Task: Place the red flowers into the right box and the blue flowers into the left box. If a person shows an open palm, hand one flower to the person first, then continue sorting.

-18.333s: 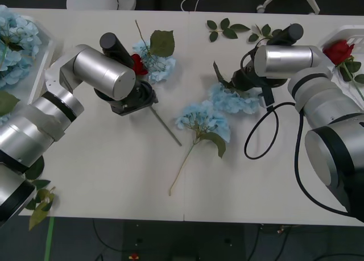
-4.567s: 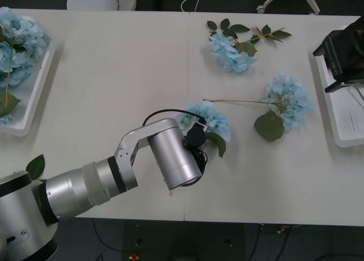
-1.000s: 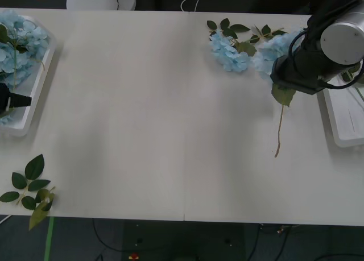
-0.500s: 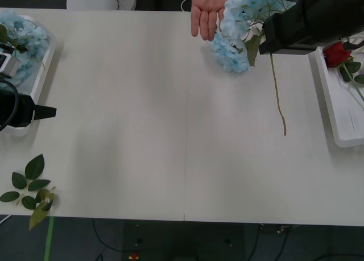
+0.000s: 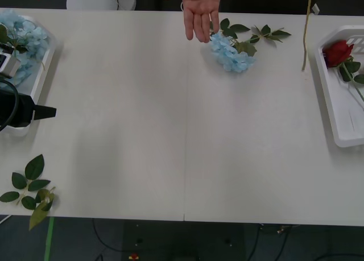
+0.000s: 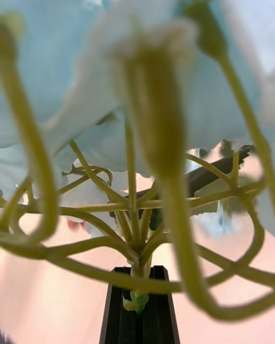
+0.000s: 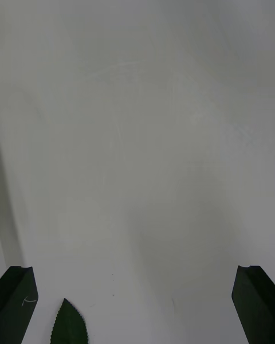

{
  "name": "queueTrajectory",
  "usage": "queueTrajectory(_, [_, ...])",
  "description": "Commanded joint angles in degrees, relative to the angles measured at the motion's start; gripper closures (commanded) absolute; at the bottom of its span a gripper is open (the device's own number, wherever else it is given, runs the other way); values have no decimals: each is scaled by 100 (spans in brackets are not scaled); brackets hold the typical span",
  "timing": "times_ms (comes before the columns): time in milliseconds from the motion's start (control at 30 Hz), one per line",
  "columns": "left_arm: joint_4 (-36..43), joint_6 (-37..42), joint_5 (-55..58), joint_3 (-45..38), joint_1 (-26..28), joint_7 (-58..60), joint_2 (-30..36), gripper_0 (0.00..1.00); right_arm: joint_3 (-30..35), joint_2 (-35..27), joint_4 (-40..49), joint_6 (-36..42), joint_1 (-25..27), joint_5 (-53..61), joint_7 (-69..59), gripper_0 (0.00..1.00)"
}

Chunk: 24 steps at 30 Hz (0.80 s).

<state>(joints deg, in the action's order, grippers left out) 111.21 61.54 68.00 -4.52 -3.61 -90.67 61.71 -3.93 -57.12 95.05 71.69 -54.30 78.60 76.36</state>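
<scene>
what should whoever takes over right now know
Right gripper is shut on a blue flower, lifted; its stem hangs at the table's far edge. Left gripper is open, idle by the left box.
A person's open palm waits at the far edge.
Done: blue flowers in the left box, a red flower in the right box.
Left: hand over the held flower, then box the blue flower on the table.

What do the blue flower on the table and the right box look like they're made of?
The blue flower looks like matte fabric petals on a thin plastic-looking stem, probably artificial; the leaves look flat and uniform. The right box looks like glossy white moulded plastic, with a slotted wall at its far end.
</scene>
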Motion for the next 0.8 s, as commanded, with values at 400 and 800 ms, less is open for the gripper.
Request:
queueTrajectory(400, [155, -72, -50, -198, 97, 146, -1, 0, 156, 1326, -92, -2581, -20, -1321, 1504, 100])
queueTrajectory(800, [155, -72, -50, -198, 97, 146, -1, 0, -521, 2100, -382, -4400, -178, -2806, 1583, 100])
